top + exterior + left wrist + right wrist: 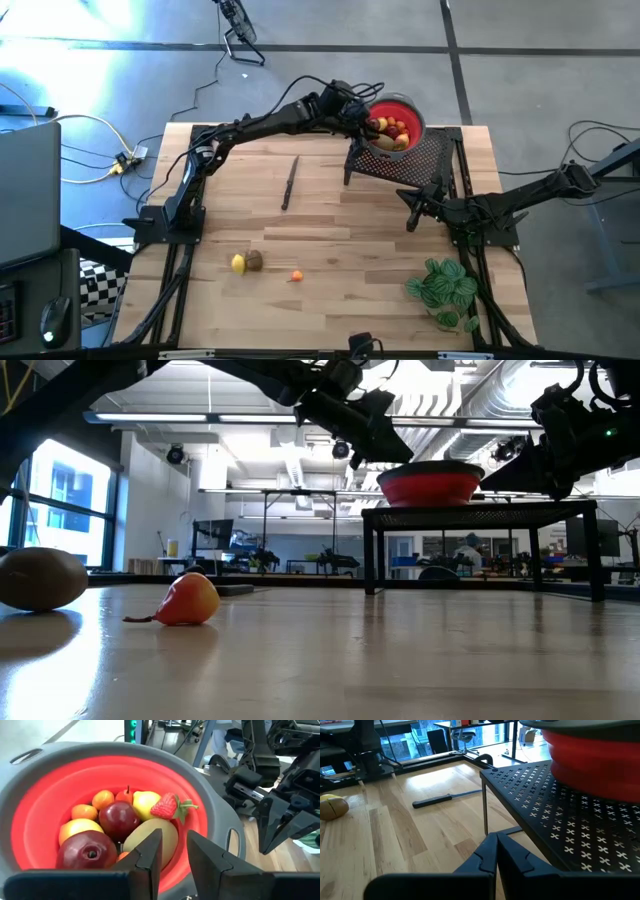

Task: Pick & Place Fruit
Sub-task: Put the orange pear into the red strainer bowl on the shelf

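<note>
High view: we see the left gripper [366,122] over the red bowl [411,108] on the black stand [430,160]; three fruit [246,262] lie on the surface [330,250], well apart from it, nearer the left arm's base.
Low view: a brown piece [40,578] and a pear-like piece [188,599] rest on the surface.
Left wrist view: we see the fingers [150,854] slightly parted, holding nothing, directly above the piled fruit.
Right wrist view: the right gripper [496,851] is clenched empty beside the stand; the knife [445,798] lies beyond.

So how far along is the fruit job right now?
Mostly done: the red bowl on the black stand holds a pile of fruit. The left hand hovers over it, slightly open and empty. Left on the table: a yellow piece, a brown piece and a small orange one. The right hand waits shut.
</note>
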### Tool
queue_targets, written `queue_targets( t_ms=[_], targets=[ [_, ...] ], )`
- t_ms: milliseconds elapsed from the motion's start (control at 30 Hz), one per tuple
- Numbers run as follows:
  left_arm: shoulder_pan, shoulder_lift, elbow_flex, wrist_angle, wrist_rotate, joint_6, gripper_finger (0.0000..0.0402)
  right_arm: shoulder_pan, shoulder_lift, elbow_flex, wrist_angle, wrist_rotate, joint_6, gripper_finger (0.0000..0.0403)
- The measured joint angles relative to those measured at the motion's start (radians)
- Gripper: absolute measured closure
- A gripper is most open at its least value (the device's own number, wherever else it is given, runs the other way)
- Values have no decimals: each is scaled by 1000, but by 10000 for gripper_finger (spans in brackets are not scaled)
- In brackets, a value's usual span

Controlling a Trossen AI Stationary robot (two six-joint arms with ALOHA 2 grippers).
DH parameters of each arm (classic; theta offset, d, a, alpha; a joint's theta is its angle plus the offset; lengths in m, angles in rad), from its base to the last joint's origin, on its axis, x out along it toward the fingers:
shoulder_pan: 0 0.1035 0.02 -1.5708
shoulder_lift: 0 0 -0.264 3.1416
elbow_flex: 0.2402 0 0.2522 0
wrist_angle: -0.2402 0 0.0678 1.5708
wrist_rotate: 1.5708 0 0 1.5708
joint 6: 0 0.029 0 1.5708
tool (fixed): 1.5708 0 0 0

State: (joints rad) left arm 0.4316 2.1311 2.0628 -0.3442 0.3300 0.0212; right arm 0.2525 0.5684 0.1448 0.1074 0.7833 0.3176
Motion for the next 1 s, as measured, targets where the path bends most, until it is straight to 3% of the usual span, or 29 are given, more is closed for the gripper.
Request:
queue_targets(
  t_ms=[533, 867, 1000],
  targets=[
    [0, -64, 0, -29, 53, -35, 313, 0, 0, 0, 0, 0, 0, 400],
    [0, -83, 0, -26, 73, 65, 314, 0, 0, 0, 0, 0, 0, 400],
    [0, -84, 0, -26, 73, 80, 331, 0, 0, 0, 0, 0, 0, 400]
  ],
)
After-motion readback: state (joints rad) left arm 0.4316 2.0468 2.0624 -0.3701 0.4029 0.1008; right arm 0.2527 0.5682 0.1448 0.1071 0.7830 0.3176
